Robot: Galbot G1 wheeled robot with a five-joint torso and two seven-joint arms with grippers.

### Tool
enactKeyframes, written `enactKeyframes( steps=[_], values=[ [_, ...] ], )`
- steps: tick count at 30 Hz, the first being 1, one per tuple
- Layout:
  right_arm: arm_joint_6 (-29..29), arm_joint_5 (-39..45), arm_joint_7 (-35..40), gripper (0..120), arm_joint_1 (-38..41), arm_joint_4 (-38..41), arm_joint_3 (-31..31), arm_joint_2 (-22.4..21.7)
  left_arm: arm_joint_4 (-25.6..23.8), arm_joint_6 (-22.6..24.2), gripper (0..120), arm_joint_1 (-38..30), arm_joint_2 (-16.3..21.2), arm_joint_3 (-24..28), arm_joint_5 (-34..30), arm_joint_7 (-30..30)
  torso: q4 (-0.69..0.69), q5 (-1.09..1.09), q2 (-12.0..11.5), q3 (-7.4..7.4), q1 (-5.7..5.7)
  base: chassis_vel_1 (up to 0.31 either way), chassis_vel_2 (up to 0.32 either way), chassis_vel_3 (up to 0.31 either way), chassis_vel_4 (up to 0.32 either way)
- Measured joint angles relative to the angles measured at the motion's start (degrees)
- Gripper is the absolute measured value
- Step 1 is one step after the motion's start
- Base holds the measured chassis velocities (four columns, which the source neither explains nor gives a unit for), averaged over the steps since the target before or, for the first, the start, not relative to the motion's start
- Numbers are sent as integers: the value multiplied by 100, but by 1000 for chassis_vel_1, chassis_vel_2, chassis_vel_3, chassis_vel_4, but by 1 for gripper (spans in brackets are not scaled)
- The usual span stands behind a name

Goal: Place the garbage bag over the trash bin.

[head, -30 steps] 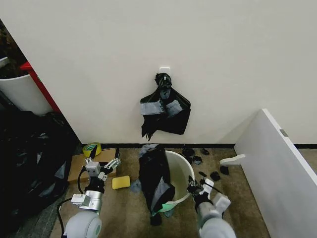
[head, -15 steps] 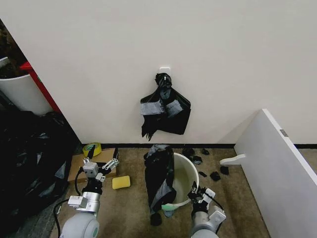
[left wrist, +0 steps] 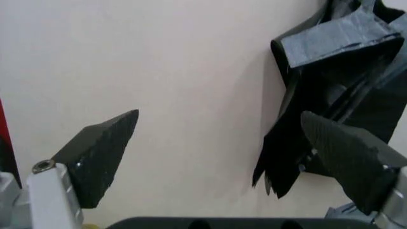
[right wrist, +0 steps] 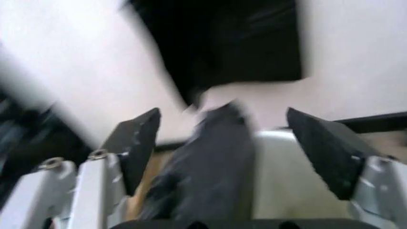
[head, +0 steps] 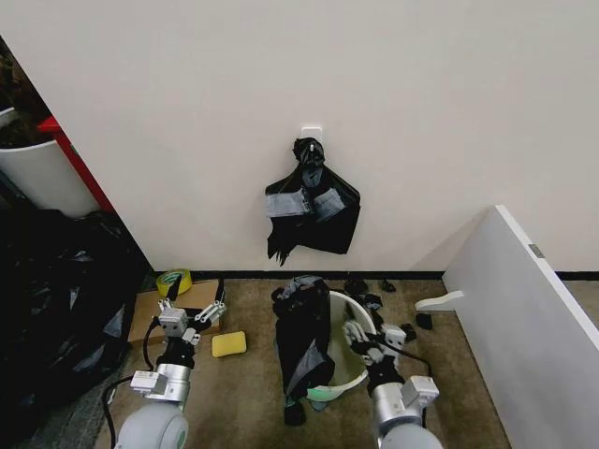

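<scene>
Right gripper [head: 367, 339], jaws spread and holding nothing, has risen from beside the trash bin's [head: 348, 360] front wall to above its rim, facing the garbage bag [head: 301, 341]. Bag hangs over the bin's left rim only, mostly outside; mouth not covered. Judgement: repositioning for a fresh grasp. Left gripper [head: 192, 317] open, idle near the yellow sponge [head: 228, 344], aimed at the bare wall left of the bundle.
</scene>
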Motion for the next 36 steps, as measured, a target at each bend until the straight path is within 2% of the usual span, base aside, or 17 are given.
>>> enactKeyframes(
  steps=[3,7,12,15,23,26,28,35,36],
  values=[
    [-982,70,-80,91,284,54,-160,-123,19,37,100,-9,2,7,30,0,-1,0,0,0,0,0,0,0,0],
    [-1473,59,141,99,606,-13,-359,-77,47,46,100,4,-2,5,61,-2,0,1,0,0,0,0,0,0,0],
    [-2232,47,640,100,1045,-156,-618,41,91,52,100,-4,-20,7,123,-13,0,0,0,0,0,0,0,0,0],
    [-2391,-8,784,100,1109,-228,-648,79,74,63,100,7,-33,17,132,-14,0,0,0,0,0,0,0,0,0],
    [-2367,-286,774,74,1010,-269,-565,89,-218,338,100,194,4,136,-271,-67,0,1,-1,0,0,0,0,0,0],
    [-2312,-338,759,60,952,-303,-508,92,-212,355,100,170,11,157,-186,-66,-1,1,-1,0,0,0,0,0,0],
    [-2306,-338,759,57,939,-315,-494,91,-212,357,100,169,17,160,-167,-65,-1,0,-1,0,0,0,0,0,0],
    [-2205,-92,829,27,844,-342,-396,91,-220,361,100,184,156,168,-90,-26,0,0,-1,0,0,0,0,0,0],
    [-2205,-92,829,27,844,-342,-396,91,-220,361,100,184,156,168,-90,-26,0,0,-1,0,0,0,0,0,0]
  ],
)
